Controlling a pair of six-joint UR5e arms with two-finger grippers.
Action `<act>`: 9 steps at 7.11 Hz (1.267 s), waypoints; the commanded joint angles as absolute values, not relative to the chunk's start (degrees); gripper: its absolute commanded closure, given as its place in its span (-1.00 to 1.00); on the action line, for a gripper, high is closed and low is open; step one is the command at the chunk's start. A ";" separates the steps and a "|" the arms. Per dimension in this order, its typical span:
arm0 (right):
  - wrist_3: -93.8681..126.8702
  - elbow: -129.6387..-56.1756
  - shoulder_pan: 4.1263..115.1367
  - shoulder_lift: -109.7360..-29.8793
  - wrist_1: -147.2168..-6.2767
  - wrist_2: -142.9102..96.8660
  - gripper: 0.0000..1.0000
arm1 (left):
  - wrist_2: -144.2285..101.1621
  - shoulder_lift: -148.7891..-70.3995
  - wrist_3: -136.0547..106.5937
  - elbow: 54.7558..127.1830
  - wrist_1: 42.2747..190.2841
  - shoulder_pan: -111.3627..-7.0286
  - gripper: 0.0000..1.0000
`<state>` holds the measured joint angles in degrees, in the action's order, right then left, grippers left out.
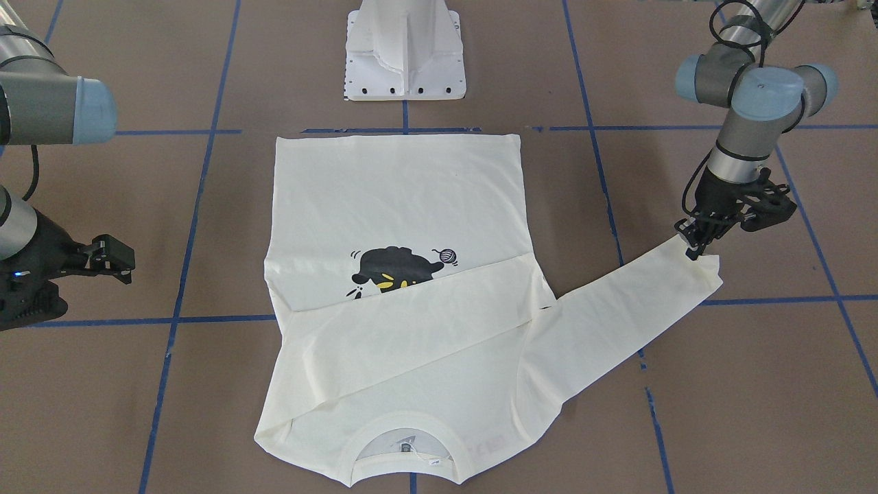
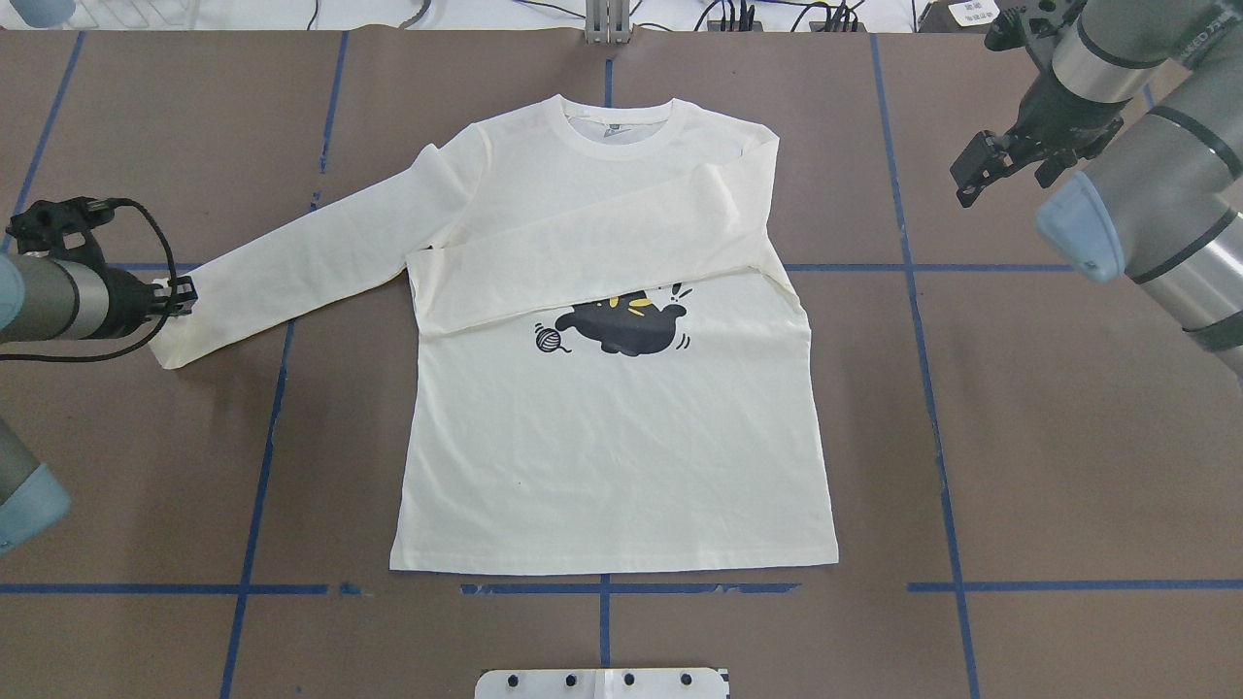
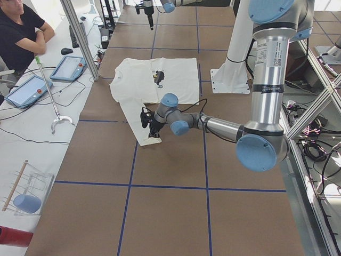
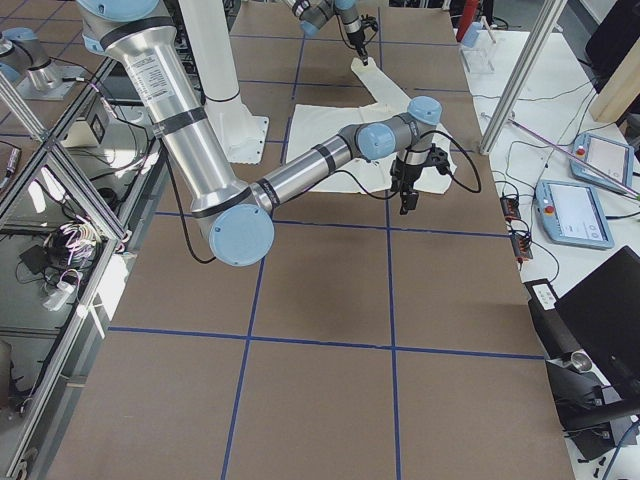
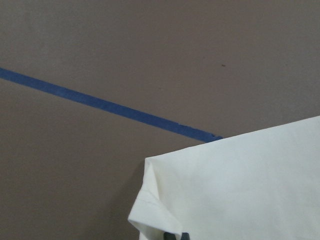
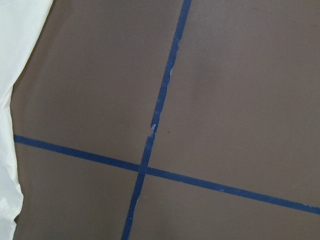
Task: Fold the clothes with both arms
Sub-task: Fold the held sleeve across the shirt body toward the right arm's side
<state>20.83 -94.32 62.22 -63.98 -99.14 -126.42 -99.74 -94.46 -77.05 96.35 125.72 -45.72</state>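
The cream long-sleeved T-shirt (image 2: 612, 437) lies flat on the brown table with its cat print (image 2: 621, 325) facing up. One sleeve is folded across the chest (image 2: 583, 262). The other sleeve (image 2: 291, 267) stretches out toward my left arm. My left gripper (image 2: 183, 296) (image 1: 691, 243) is shut on that sleeve's cuff, low at the table; the left wrist view shows the cuff (image 5: 230, 190) close up. My right gripper (image 2: 1000, 170) (image 1: 116, 259) is open and empty, above bare table beside the shirt's shoulder. The right wrist view shows only the shirt's edge (image 6: 10, 100).
The white pedestal base (image 1: 405, 55) stands at the robot's side, near the shirt's hem. Blue tape lines (image 2: 923, 291) grid the table. An operator (image 3: 21, 26) and tablets (image 3: 69, 66) are beyond the far edge.
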 commanded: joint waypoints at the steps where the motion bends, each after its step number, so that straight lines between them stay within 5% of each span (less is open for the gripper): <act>1: 20.83 -94.22 62.49 -63.98 -99.14 -126.65 -1.00 | -99.67 -106.20 -81.54 96.85 112.65 -45.62 1.00; 3: 20.66 -94.22 63.71 -65.47 -99.14 -126.74 -1.00 | -101.06 -119.29 -83.84 96.85 100.07 -44.92 1.00; 6: 17.93 -94.48 67.75 -71.52 -99.05 -126.83 -1.00 | -109.49 -134.51 -89.00 97.20 100.10 -45.78 1.00; 9: 18.46 -94.04 67.85 -71.63 -99.14 -126.74 -1.00 | -106.55 -145.43 -100.60 86.71 103.16 -41.26 1.00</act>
